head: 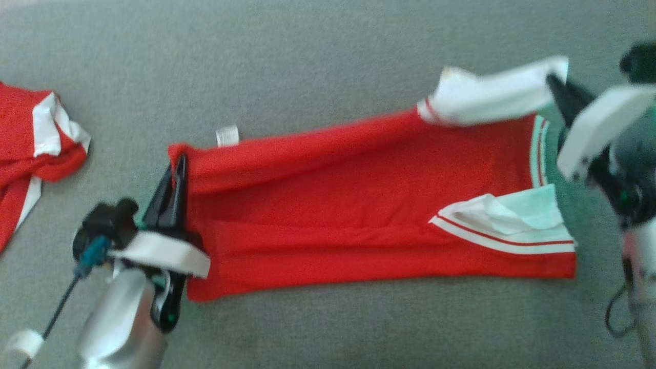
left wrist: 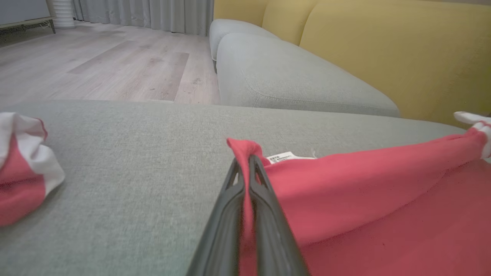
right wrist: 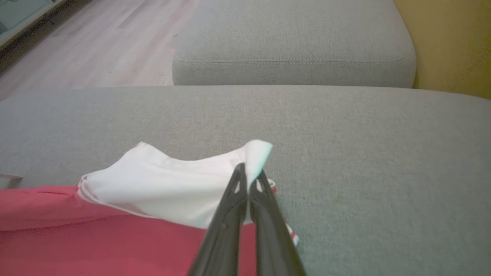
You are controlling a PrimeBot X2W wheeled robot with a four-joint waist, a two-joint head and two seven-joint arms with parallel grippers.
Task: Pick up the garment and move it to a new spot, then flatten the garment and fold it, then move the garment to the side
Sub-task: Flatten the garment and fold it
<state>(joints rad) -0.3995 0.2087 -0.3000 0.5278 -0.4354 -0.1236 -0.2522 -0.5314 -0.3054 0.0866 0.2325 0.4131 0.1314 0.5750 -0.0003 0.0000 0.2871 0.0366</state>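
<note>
Work surface is a big flat grey cushion [head: 328, 46]. The wrist views show the room behind it: pale wood floor [left wrist: 96, 65], grey curtains [left wrist: 153, 13], and a separate seat cushion [left wrist: 291, 76] against a yellow sofa back [left wrist: 383, 46].

The red garment [head: 359, 205] lies stretched across the middle of the work surface. Its white-trimmed sleeves are at the robot's right end, and a white label [head: 227, 135] sits on the far edge near the left end.

On the left gripper [head: 174, 171] the fingers are pinched tight on the far left corner, with red cloth sandwiched between them. On the right gripper [head: 556, 84] the fingers are closed on the tip of the far white sleeve [head: 487, 95], which is drawn taut toward it.

A second red-and-white piece [head: 31, 143] is bunched at the far left, well apart.
</note>
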